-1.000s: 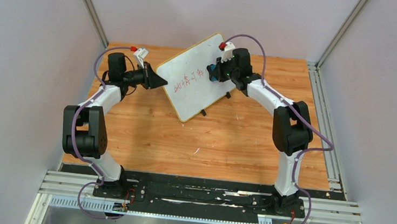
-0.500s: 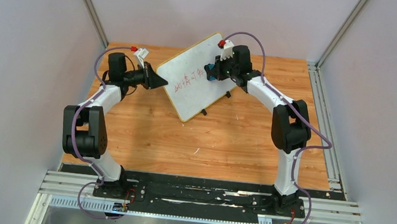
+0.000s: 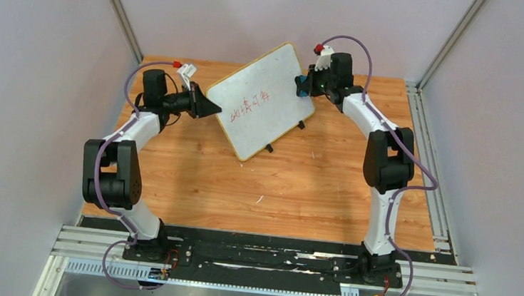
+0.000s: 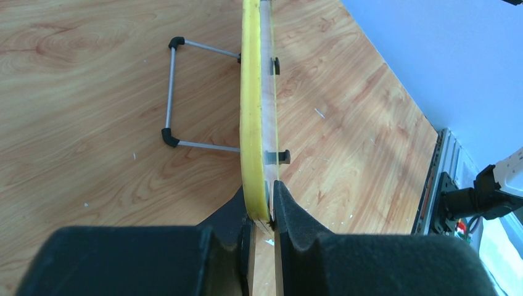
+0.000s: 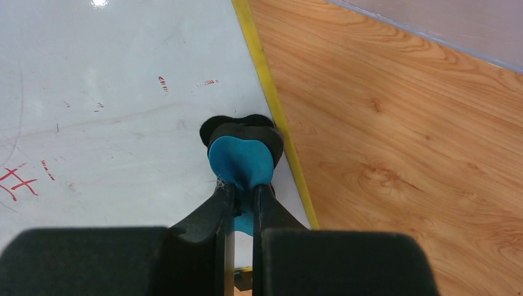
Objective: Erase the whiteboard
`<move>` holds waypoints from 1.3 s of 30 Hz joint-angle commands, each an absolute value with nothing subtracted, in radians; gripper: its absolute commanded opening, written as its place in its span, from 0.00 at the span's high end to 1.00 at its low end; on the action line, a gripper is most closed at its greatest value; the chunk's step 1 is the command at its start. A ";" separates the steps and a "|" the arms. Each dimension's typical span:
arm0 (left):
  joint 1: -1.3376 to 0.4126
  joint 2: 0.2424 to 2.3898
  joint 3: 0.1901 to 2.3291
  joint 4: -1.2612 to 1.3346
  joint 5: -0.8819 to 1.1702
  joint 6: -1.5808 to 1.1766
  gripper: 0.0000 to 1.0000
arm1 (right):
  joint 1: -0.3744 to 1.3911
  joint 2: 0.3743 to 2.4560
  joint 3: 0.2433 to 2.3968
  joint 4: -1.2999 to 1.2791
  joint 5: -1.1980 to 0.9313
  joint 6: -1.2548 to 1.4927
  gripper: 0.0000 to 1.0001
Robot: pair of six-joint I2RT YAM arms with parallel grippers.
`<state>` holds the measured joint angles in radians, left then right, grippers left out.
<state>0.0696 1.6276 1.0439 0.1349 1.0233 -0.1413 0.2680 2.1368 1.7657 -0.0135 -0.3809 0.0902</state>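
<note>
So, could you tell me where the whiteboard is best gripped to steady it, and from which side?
Take its thin yellow-framed edge, coming edge-on from the left end, one finger on the face, one on the back. The whiteboard is a flat panel propped on a wire stand, so only its rim fits between jaws. The left gripper is clamped just so.

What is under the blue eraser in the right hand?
The eraser lies over the whiteboard, close to its yellow frame. Faint red marks show beside it. Any ink directly beneath is covered and cannot be seen.
</note>
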 commanded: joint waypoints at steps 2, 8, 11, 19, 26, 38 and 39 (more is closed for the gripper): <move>0.066 1.657 1.048 0.093 0.977 -0.032 1.00 | 0.284 2.153 1.800 -0.017 -0.381 0.088 0.99; 0.066 1.656 1.049 0.088 0.977 -0.028 1.00 | 0.344 2.141 1.814 -0.029 -0.394 0.086 0.99; 0.066 1.656 1.051 0.089 0.977 -0.030 1.00 | 0.391 2.119 1.793 -0.015 -0.391 0.086 1.00; 0.066 1.654 1.052 0.087 0.980 -0.031 1.00 | 0.541 2.071 1.721 0.037 -0.391 0.117 0.99; 0.065 1.647 1.051 0.088 0.983 -0.031 1.00 | 0.675 2.047 1.670 0.081 -0.375 0.127 0.99; 0.066 1.631 1.049 0.077 0.990 -0.025 1.00 | 0.538 2.073 1.667 0.037 -0.316 0.094 0.99; 0.066 1.631 1.051 0.076 0.992 -0.025 1.00 | 0.516 2.072 1.670 0.030 -0.315 0.089 0.99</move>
<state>0.0765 1.6276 1.0485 0.1081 1.0233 -0.1314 0.6170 2.0403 1.6855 0.0616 -0.3561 0.1085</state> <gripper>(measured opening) 0.155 0.076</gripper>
